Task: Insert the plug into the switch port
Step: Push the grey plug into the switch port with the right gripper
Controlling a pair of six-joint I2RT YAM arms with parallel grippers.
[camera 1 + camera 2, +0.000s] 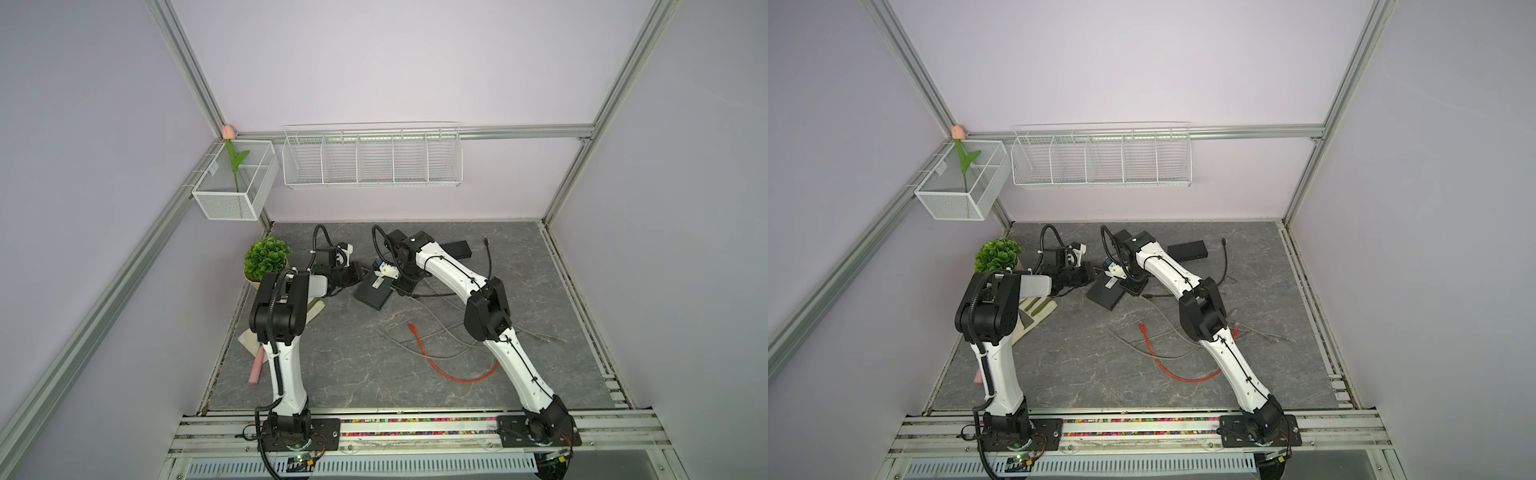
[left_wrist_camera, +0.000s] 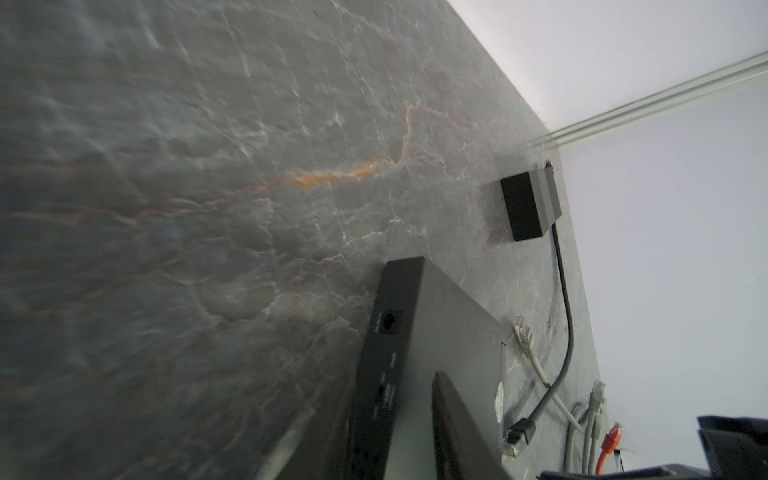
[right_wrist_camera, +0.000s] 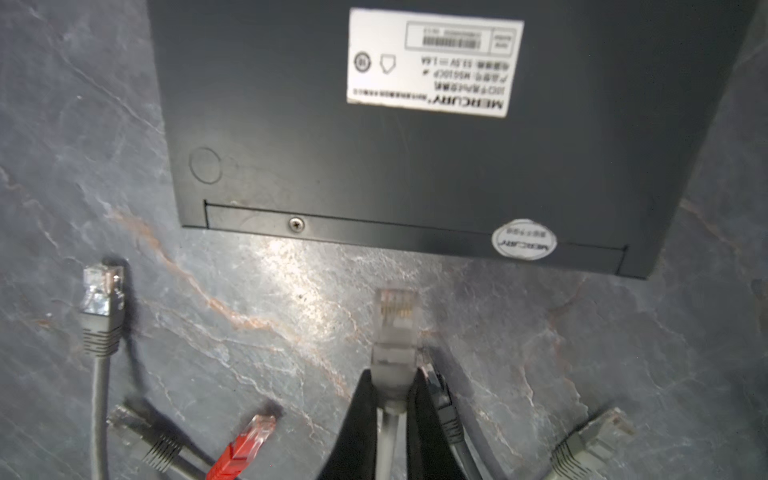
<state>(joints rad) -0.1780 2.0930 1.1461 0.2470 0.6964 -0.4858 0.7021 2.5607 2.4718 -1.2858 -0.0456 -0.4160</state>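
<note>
The switch [image 1: 376, 291] [image 1: 1106, 293] is a flat black box lying label-up at mid-table. In the right wrist view its labelled face [image 3: 291, 124] fills the far side. My right gripper [image 3: 392, 374] [image 1: 405, 286] is shut on the boot of a grey plug [image 3: 395, 324]. The plug's clear tip points at the switch's near edge, a short gap away. My left gripper [image 1: 359, 276] [image 2: 374, 436] straddles the switch's other end. One finger [image 2: 457, 428] lies over the broad face and the other is blurred beneath. The switch's narrow side [image 2: 388, 324] shows a socket.
Loose cables lie near the right arm: a red cable [image 1: 432, 361], grey cables [image 1: 436, 332] and a black cable [image 1: 490, 257]. Spare plugs sit beside my right fingers: a grey plug [image 3: 102, 299], a red plug [image 3: 249, 440], a black plug [image 3: 444, 403]. A second black box [image 1: 457, 248] and a potted plant [image 1: 266, 259] stand behind.
</note>
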